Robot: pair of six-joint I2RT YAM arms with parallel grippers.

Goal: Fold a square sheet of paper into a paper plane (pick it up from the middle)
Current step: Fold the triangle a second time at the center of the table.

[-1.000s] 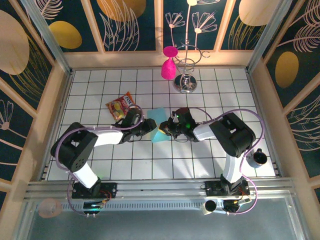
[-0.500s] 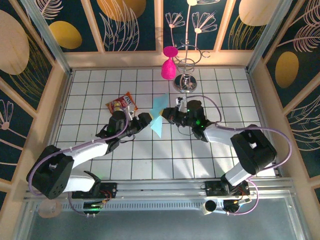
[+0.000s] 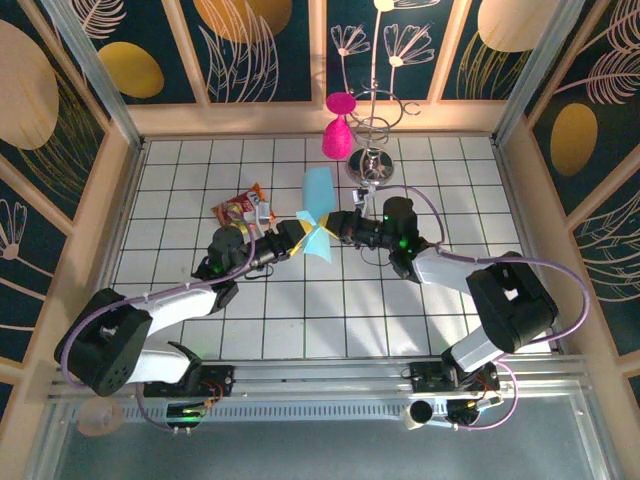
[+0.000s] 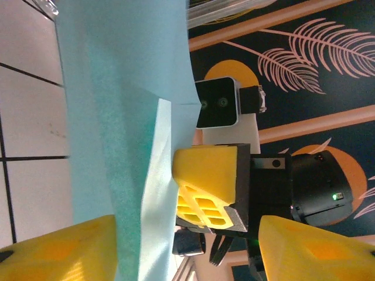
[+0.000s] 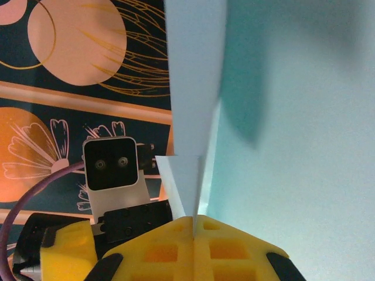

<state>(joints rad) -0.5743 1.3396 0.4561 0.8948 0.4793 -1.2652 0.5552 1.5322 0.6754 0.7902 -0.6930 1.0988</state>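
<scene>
Square sheet of paper (image 3: 318, 198) is hanging upright at centre frame, my right gripper (image 3: 336, 226) clamping it, my left gripper (image 3: 298, 231) standing with fingers apart around it, and I'm fearing a crumple if they're closing off the crease.

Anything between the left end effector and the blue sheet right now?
Nothing visible. The square sheet of paper is held in the air, pinched in the shut right end effector, and its lower part sits between the fingers of the open left end effector.
</scene>
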